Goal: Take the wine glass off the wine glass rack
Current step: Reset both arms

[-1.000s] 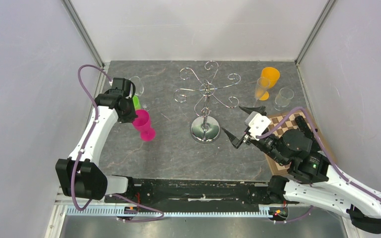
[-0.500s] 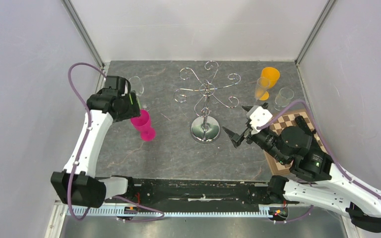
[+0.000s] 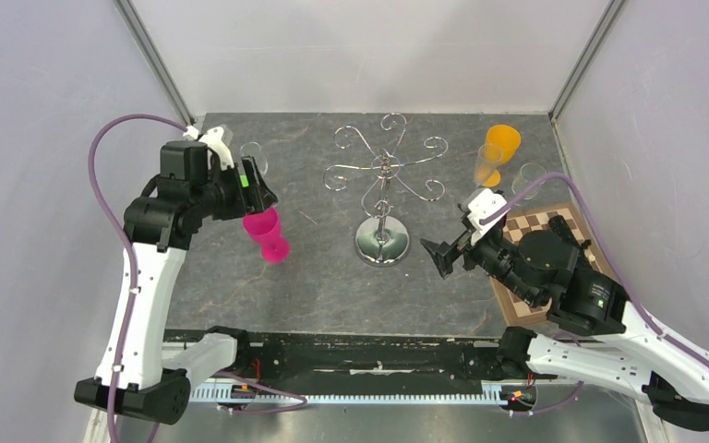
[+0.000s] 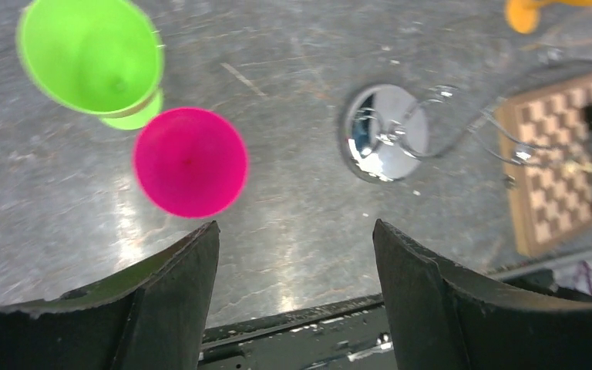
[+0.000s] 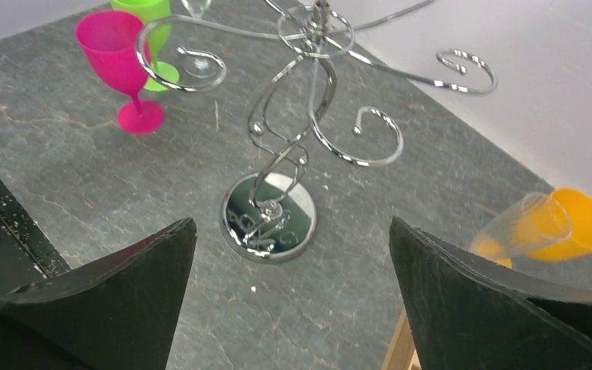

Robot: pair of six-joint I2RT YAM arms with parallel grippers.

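Item: wine glass rack (image 3: 384, 189), chrome wire, with a round mirrored base, a thin post and scrolled arms. It stands upright at the middle of the grey stone-patterned tabletop (image 3: 332, 281), between the two arms. Right tool (image 3: 435, 257): spread wide and holding nothing. It sits high, just right of the rack's base, with its tips turned toward the base and apart from it. The right wrist view shows the base centred between the two dark fingers (image 5: 100, 308) and beyond them. Left tool (image 3: 260, 191): also spread wide and empty, raised over the tabletop's left side and well apart from the rack. Item: pink wine glass (image 3: 269, 232), upright on its foot on the tabletop, directly under the left tool and left of the rack. The left wrist view looks down into its bowl, just beyond the left-hand finger, with the rack's base farther off toward the upper right of that view. Item: green wine glass (image 4: 89, 55), upright, just beside the pink one on its far side. Item: clear glass (image 3: 254, 157), near the far left corner. Item: orange glass (image 3: 502, 144), at the far right, with a clear flute (image 3: 486, 165) just beside it and another clear glass (image 3: 529, 180) to its right. Item: chequered board (image 3: 561, 224), flat at the tabletop's right edge and partly covered by the right arm.
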